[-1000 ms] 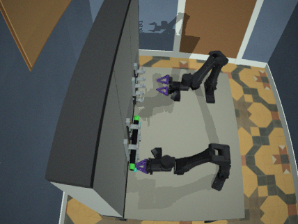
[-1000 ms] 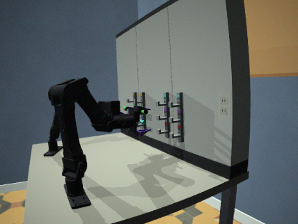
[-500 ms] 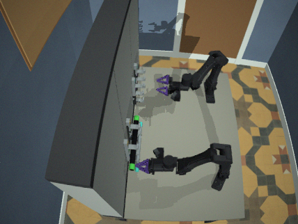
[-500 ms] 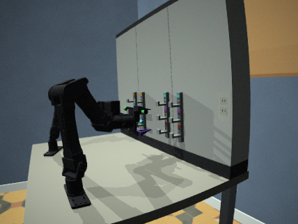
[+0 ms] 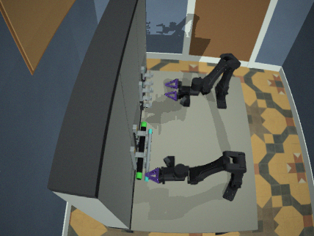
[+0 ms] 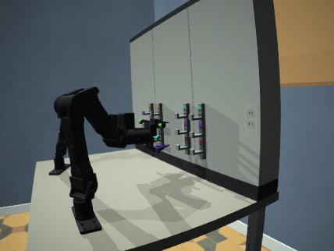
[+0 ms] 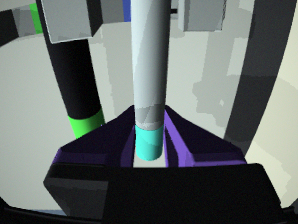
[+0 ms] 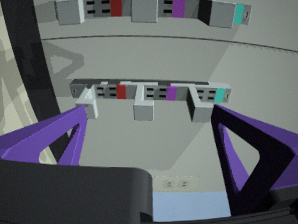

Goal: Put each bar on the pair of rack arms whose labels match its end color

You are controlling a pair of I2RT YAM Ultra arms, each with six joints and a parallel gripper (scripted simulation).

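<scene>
At L side of robot, the L grip. has its purple fingers clamped on the grey bar, close to one cyan end. This bar runs approx. parallel w/ the black bar, on the side away from the wall panel, and a gap is seen btwn the two in the L wrist view. The black bar has green ends and lies across arms of the L rack; its level I cannot tell for sure. The L rack shows orange labels at top, and a blue label is seen too. The grey bar is in front of this same rack; if it touches any rack arm, I cannot tell. Next, toward R, is the R rack, w/ cyan labels at top, purple in mid., red at bottom. No bar is on its arms, so the cyan pair does not carry the grey bar. The R grip. is before the R rack, fingers wide apart, w/ nothing btwn them, and it stands off from the rack arms. Both arms reach over the table toward the panel.

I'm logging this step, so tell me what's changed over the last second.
The left claw eased back, away from the left rack, drawing the gray cyan-ended bar with it. Nothing was visibly taken hold of or let go. The black green-ended bar and the open right claw stayed put.
</scene>
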